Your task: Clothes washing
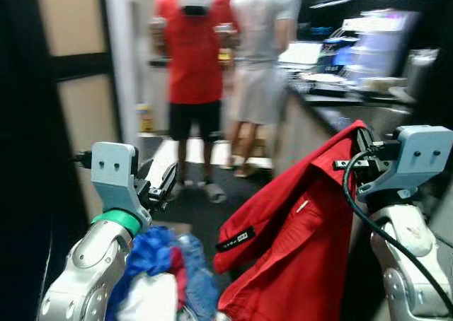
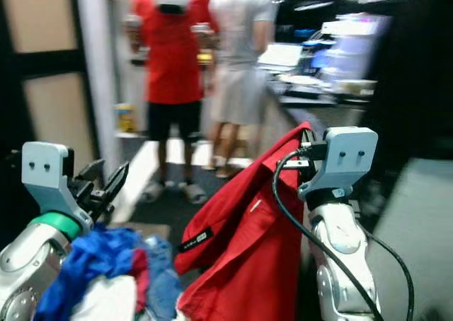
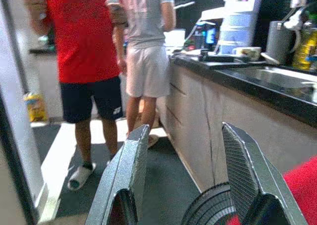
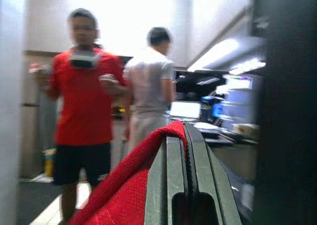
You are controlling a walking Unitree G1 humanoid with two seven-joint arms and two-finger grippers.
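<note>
My right gripper [image 1: 359,146] pinches the top edge of a red garment [image 1: 297,243], a soft knit cloth draping down the lower right of the frame. My left gripper [image 1: 161,182], fingers spread and empty, hovers above a rumpled blue-and-white clothes pile [image 1: 159,278] at lower left.

Two silver arms end in pale grey-blue wrist blocks with paired screw holes; the left arm [image 1: 85,271] wears a green ring, the right arm [image 1: 403,264] carries looping black cables.
</note>
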